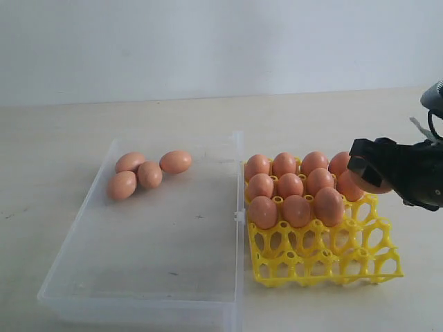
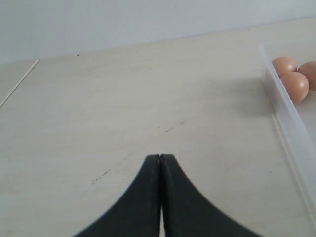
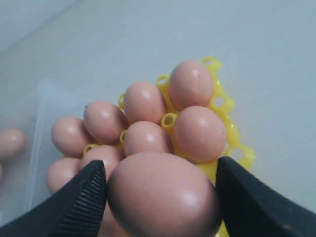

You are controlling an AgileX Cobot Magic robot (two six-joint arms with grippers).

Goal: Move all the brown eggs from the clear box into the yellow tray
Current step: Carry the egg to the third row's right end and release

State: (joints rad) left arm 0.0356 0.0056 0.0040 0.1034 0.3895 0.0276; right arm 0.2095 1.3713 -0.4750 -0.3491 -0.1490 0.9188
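My right gripper (image 1: 374, 171) is shut on a brown egg (image 3: 163, 195), both black fingers pressed on its sides. It hangs just above the right side of the yellow tray (image 1: 325, 259), by the third row. Several brown eggs (image 1: 290, 185) fill the tray's back rows; the front row's cups are bare. Several more eggs (image 1: 149, 174) lie in the far left corner of the clear box (image 1: 159, 263). My left gripper (image 2: 160, 157) is shut on nothing above bare table, beside the box's outer wall (image 2: 289, 123), and does not show in the exterior view.
The clear box and the yellow tray stand side by side on a pale table (image 1: 332, 117), the box on the left. A white wall runs behind. Bare table stretches past my left gripper (image 2: 123, 98).
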